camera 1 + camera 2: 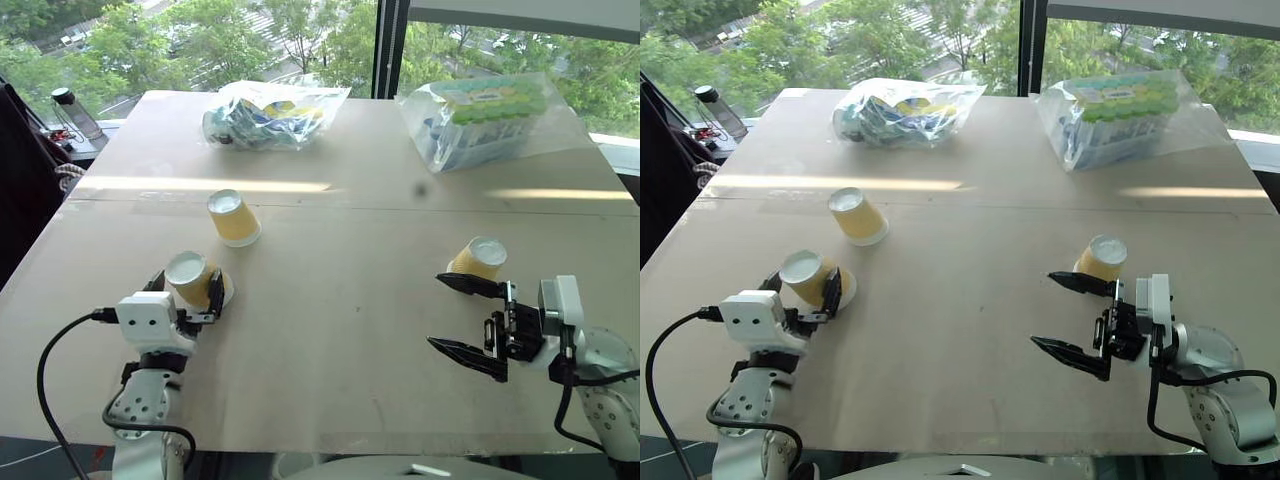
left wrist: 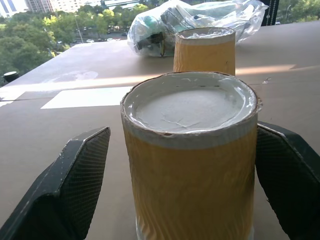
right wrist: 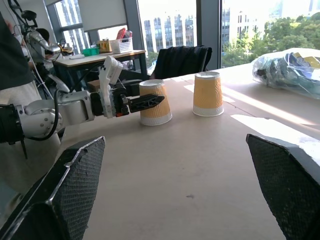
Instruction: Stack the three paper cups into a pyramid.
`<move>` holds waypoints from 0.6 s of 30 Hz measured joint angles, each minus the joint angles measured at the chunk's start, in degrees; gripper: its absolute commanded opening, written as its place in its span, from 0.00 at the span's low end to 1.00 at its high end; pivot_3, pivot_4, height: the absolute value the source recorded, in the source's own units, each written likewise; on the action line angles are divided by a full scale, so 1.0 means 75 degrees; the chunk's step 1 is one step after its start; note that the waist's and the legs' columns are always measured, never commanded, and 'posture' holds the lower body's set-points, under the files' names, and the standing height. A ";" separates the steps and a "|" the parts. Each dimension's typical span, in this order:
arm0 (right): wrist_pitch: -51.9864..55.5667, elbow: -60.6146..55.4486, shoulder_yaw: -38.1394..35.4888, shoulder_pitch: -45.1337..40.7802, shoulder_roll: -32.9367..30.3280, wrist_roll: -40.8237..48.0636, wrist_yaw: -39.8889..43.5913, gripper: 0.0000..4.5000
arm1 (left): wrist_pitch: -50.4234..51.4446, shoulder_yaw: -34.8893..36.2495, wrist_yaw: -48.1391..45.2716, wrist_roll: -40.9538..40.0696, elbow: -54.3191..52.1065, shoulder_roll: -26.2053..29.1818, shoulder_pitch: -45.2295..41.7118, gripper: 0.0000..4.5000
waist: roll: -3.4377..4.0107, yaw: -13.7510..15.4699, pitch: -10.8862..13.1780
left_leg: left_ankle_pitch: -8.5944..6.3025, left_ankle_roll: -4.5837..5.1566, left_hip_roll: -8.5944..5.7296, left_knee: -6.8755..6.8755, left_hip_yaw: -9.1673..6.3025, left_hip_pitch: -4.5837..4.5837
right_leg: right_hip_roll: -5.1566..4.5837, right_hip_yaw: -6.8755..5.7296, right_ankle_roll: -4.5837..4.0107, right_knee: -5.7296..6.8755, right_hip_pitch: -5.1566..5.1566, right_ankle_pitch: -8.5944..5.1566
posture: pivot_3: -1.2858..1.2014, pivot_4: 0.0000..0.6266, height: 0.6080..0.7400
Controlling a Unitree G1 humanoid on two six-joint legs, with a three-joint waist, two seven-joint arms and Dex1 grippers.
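L tool [image 1: 192,297] spread round near-left cup [image 1: 193,279], fingers either side, not seen pinching. R tool [image 1: 468,318] spread wide, empty, just beside right cup [image 1: 479,258]. Third cup [image 1: 232,217] mid-left. All upside down on tabletop [image 1: 340,330], apart, unstacked. Two bags [image 1: 272,112] at far edge.

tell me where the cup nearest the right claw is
In the head views it stands upside down on the table's right side, just beyond the open right claw, far from the other two cups.

Two plastic bags [image 1: 275,113] [image 1: 480,118], bottle [image 1: 75,112], table [image 1: 340,330]
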 measured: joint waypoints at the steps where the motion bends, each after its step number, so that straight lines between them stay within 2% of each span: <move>1: 0.0000 -0.0012 -0.0005 0.0008 0.0000 0.0017 -0.0029 1.00 | 0.0000 -0.0002 -0.0001 0.0002 0.0000 0.0032 -0.0049 0.72 | 0.0000 0.0000 0.0000 | 0.0000 0.0000 0.0000 0.0000 0.0000 0.0000 | 0.0000 0.0000 0.0000 0.0000 0.0000 0.0000 | 0.52 0.24 1.00; 3: 0.0000 -0.0060 -0.0012 0.0038 0.0000 0.0031 -0.0087 1.00 | 0.0000 0.0000 -0.0003 0.0004 0.0005 0.0093 -0.0088 0.54 | 0.0000 -0.0001 0.0000 | 0.0000 0.0000 0.0001 -0.0001 0.0000 0.0000 | 0.0000 0.0000 0.0002 0.0000 0.0000 0.0001 | 0.52 0.24 1.00; 7: -0.0023 -0.0108 -0.0151 0.0126 0.0073 0.0043 -0.0305 1.00 | 0.0102 -0.0069 -0.0098 0.0012 -0.0003 0.0227 -0.0132 0.54 | 0.0000 0.0000 0.0000 | 0.0000 0.0000 0.0001 -0.0001 0.0001 0.0000 | -0.0002 0.0002 0.0001 0.0000 0.0000 0.0001 | 0.52 0.24 1.00; 11: -0.0064 -0.0119 -0.0537 0.0168 0.0493 0.0203 -0.0851 1.00 | 0.0575 -0.0832 -0.0867 -0.0187 -0.0282 0.0719 -0.0503 0.54 | 0.0001 0.0043 0.0000 | 0.0001 -0.0002 0.0000 0.0003 -0.0005 -0.0003 | -0.0003 -0.0003 -0.0001 0.0007 0.0001 0.0000 | 0.52 0.24 1.00; 15: -0.0224 -0.0179 -0.0849 0.0693 0.0596 -0.0012 -0.1215 1.00 | 0.1448 -0.1814 -0.1708 -0.0754 -0.0457 0.0888 -0.1813 0.54 | 0.0003 0.0041 -0.0002 | 0.0002 -0.0002 -0.0010 0.0006 -0.0005 -0.0003 | -0.0003 -0.0001 0.0015 0.0007 0.0003 0.0010 | 0.52 0.24 1.00; 18: -0.0324 -0.0219 -0.0895 0.1012 0.0710 -0.0428 -0.1604 1.00 | 0.1940 -0.2497 -0.2095 -0.0797 0.0039 0.0710 -0.3183 0.54 | 0.0007 0.0019 -0.0005 | 0.0003 -0.0002 -0.0019 0.0009 -0.0003 -0.0003 | 0.0001 -0.0002 0.0018 0.0013 0.0003 0.0011 | 0.52 0.24 1.00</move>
